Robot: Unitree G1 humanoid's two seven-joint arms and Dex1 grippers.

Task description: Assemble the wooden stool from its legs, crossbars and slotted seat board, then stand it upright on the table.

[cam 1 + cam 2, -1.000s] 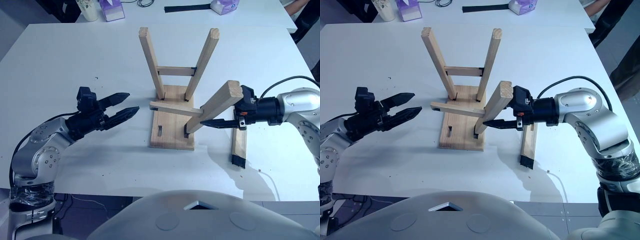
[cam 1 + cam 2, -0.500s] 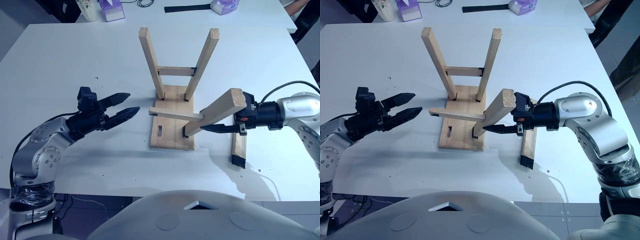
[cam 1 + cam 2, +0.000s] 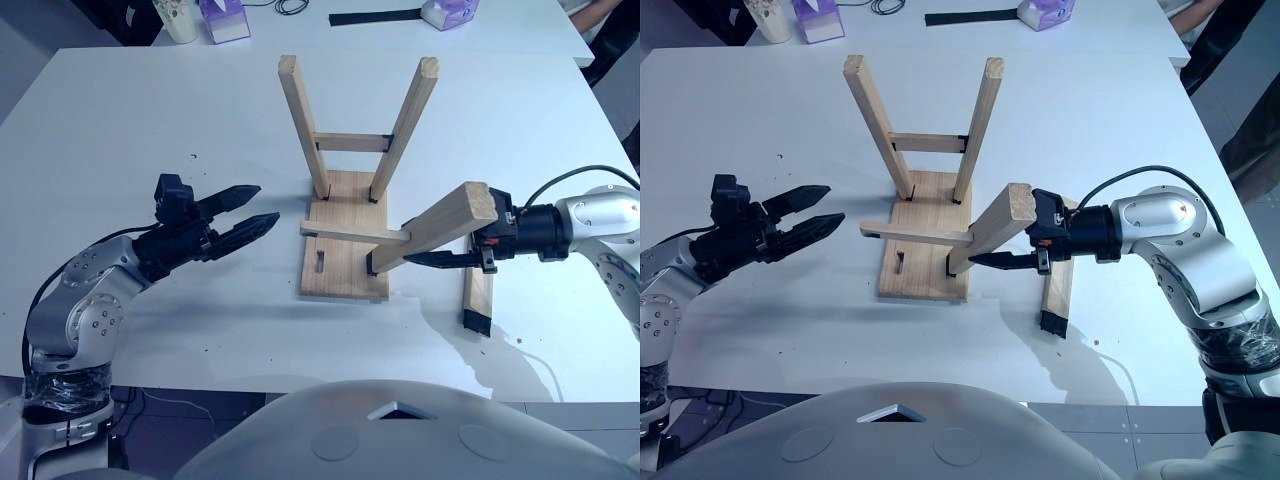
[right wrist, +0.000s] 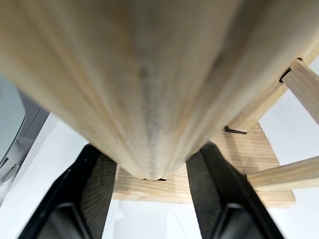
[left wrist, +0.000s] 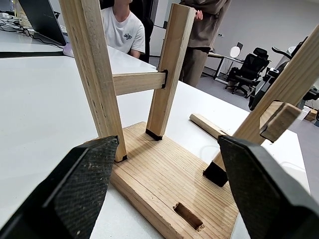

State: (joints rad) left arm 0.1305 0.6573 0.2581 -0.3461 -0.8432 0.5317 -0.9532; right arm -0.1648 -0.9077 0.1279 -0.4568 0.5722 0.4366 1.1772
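The slotted seat board (image 3: pixel 335 278) lies flat mid-table. Two legs (image 3: pixel 302 125) joined by a crossbar (image 3: pixel 350 142) stand upright in its far end. My right gripper (image 3: pixel 428 242) is shut on a third leg (image 3: pixel 445 218), tilted steeply, with its lower end at the board's near right corner. A crossbar (image 3: pixel 350 233) juts from that leg across the board. In the right wrist view the fingers (image 4: pixel 97 194) clamp this leg (image 4: pixel 149 89) from both sides. My left gripper (image 3: pixel 256 208) hovers open left of the board, and its pads (image 5: pixel 75 189) frame the board (image 5: pixel 164 184).
A fourth leg (image 3: pixel 479 292) lies flat on the table just right of the board, under my right wrist. A cup (image 3: pixel 180 18), two purple boxes (image 3: pixel 222 18) and a black strip (image 3: pixel 373 16) sit along the far edge.
My right gripper has barely moved, and the held leg is placed nearly as before. The left arm has not moved.
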